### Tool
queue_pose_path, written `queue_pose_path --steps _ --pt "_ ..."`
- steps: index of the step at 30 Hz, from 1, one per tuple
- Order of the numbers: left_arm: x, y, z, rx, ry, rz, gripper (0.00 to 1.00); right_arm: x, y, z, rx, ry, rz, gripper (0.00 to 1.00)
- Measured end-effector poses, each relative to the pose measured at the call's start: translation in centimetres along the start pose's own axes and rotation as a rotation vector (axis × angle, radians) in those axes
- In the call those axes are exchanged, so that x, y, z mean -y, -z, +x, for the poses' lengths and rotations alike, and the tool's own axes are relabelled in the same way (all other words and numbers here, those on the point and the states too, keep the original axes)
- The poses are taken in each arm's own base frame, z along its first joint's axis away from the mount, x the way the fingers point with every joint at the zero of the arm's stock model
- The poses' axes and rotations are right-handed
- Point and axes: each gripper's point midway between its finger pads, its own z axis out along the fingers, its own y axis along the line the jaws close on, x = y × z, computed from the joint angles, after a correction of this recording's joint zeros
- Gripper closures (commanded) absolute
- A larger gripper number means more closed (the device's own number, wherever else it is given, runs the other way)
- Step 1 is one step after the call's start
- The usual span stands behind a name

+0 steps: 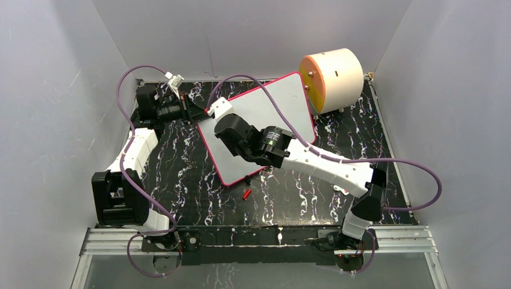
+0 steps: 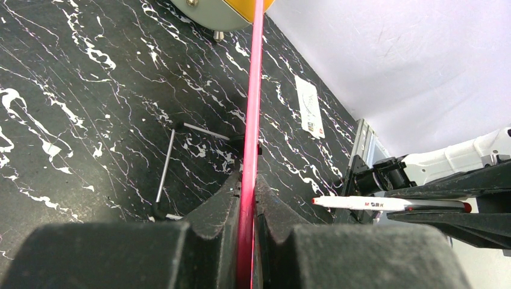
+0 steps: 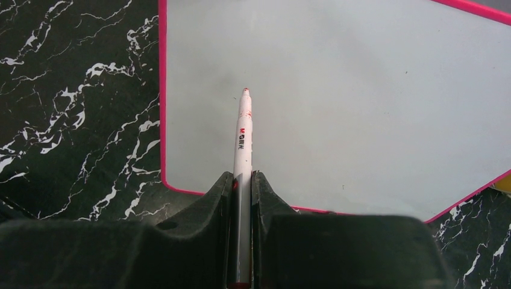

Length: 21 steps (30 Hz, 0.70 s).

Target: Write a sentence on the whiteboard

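R gripper (image 3: 242,177) is clenched on a white marker (image 3: 243,138): barrel sits btwn my two fingers and sticks out straight ahead, red-stained tip pointing away from me. Whiteboard (image 3: 361,90) lies under and ahead of that tip. Its pink rim runs just left of the marker, and a rounded corner sits below-left of my fingertips. Can't tell if the tip touches the surface or hangs just above it. The part of the face ahead of me looks plain pale grey.

L gripper (image 2: 247,180) is clamped on the same board's rim. From that wrist I see it edge-on, a thin pink line running from btwn my fingers straight away. Off to the right of those fingers, the marker shows side-on in the R gripper.

Beyond the board's far end, past my L fingers, stands a cream cylinder (image 1: 337,78) w/ an orange face, touching or nearly touching the board's corner. Behind my R wrist, near the board's closest edge, a small red cap (image 1: 246,194) lies on the black marbled table (image 1: 181,174).
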Motion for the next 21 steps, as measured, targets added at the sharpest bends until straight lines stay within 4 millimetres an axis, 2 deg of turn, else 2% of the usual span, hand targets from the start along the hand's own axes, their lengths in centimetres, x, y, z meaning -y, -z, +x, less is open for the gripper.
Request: queue_pose_path --steps 4,11,21 --pt "0.0 0.0 0.0 0.000 -0.003 -0.001 1.00 -0.2 -0.5 0.2 -0.011 0.008 0.001 1.00" --pt "0.0 0.0 0.0 0.001 -0.003 -0.003 1.00 -1.0 -1.1 -1.5 0.016 0.006 -0.006 1.00" --pt "0.1 0.1 0.0 0.000 -0.005 -0.004 1.00 -2.0 -2.2 -2.8 0.034 0.016 -0.013 1.00"
